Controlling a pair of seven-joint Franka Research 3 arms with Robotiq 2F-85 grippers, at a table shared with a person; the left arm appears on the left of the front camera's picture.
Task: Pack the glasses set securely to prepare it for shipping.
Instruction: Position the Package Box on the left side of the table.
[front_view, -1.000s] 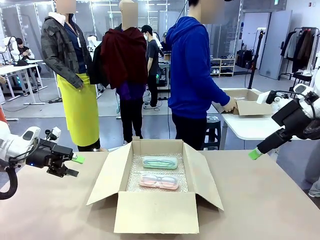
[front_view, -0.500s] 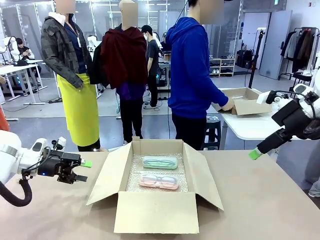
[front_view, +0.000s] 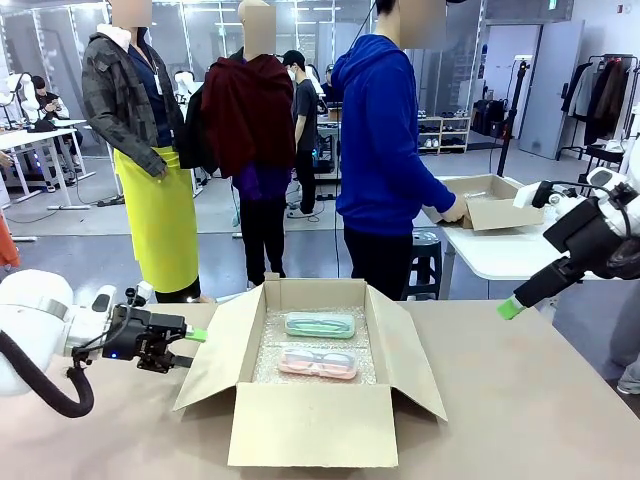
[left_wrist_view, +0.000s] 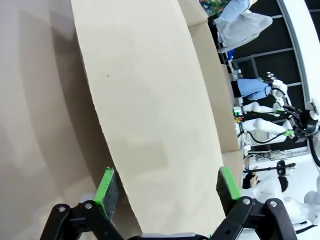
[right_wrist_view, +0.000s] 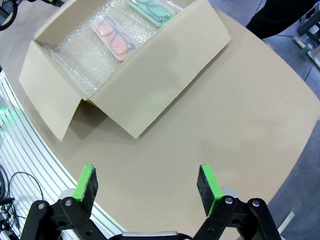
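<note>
While the tan surface (front_view: 520, 400) carries an open box (front_view: 310, 425) in a workshop, the spread left end effector (front_view: 190, 347) has advanced to its flap.

This looks like a robotics lab in an open hall: a brown table (front_view: 520, 400) carries a cardboard box (front_view: 310, 420), white work tables (front_view: 30, 140) and a clothes rack (front_view: 610, 100) line the edges, and storage shelves (front_view: 445, 135) stand at the back.
</note>
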